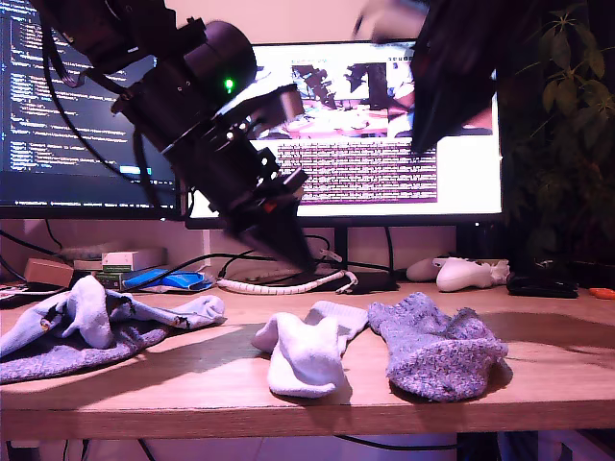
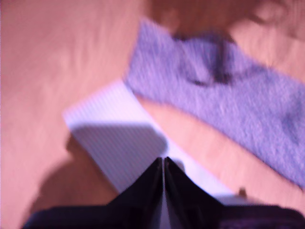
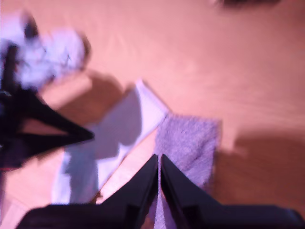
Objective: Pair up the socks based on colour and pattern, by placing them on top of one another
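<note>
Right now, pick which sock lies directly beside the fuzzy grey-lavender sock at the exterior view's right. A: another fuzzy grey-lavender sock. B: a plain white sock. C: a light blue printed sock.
B: the plain white sock lies just to the exterior view's left of that fuzzy grey-lavender sock; the heap with the light blue printed sock sits farther off.

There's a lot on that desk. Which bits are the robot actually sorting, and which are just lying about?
Part of the job:
white sock
fuzzy grey sock
heap of socks at the exterior view's left, with light blue and grey ones

Just lying about:
white game controller
monitors
coiled white cable
plant
small boxes
</note>
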Robot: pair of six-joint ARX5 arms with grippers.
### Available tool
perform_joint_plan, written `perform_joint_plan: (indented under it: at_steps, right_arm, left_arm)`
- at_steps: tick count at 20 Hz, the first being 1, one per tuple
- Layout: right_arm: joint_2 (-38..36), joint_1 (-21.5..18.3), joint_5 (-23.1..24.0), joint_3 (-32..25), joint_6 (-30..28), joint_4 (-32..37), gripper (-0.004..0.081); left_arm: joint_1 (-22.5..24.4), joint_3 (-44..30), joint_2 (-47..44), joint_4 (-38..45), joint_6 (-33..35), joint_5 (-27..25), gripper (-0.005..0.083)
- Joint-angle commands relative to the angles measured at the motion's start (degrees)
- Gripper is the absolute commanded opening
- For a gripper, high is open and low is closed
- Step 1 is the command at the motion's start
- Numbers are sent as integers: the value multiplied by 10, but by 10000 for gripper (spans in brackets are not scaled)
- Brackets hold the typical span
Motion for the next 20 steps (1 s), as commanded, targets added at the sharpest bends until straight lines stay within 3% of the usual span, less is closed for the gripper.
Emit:
perform_joint_plan:
  at_steps: [1,4,7,13,20]
  right_arm:
    - [-52,20,24,-50,12,11,-11]
    - [-138,54,61,-106,26,25,-11]
    - [-214,80,67,-168,35,61,-11]
    - [-313,89,63,-311,34,135,-11]
    - [-317,89,59,-336,33,164,-11]
  left_arm:
    - [6,-2,16,17,6,13,-20]
    - [8,-2,42,55,20,23,-20]
    - [8,-2,69,69,21,37,-20]
    - [8,-2,90,85,21,48,-20]
    - [11,-2,123,77,21,38,-20]
